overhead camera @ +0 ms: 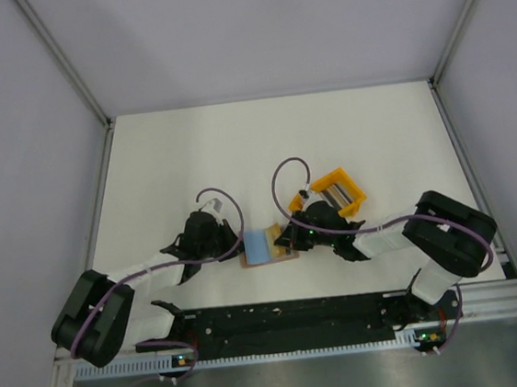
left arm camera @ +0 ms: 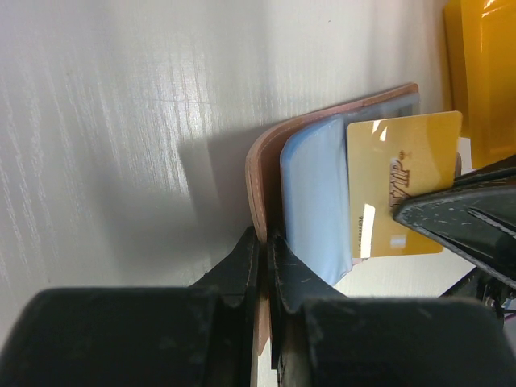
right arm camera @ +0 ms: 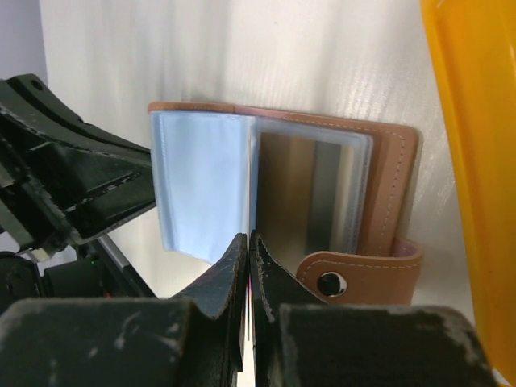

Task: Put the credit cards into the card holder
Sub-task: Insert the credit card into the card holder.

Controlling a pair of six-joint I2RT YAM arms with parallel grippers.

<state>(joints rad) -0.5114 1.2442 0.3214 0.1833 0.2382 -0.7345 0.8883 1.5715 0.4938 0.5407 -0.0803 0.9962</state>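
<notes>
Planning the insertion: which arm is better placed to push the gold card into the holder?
Right: the right hand grips the gold card at the sleeves; the left hand clamps the card holder.

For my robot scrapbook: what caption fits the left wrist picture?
Left end effector pinches the card holder; a gold card overlaps its blue sleeves.

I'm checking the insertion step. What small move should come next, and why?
Probably the right gripper should slide its gold card edge-first into a clear sleeve. The left gripper pinches the cover of the card holder, holding it open, and most of the card shows outside the sleeves.
</notes>
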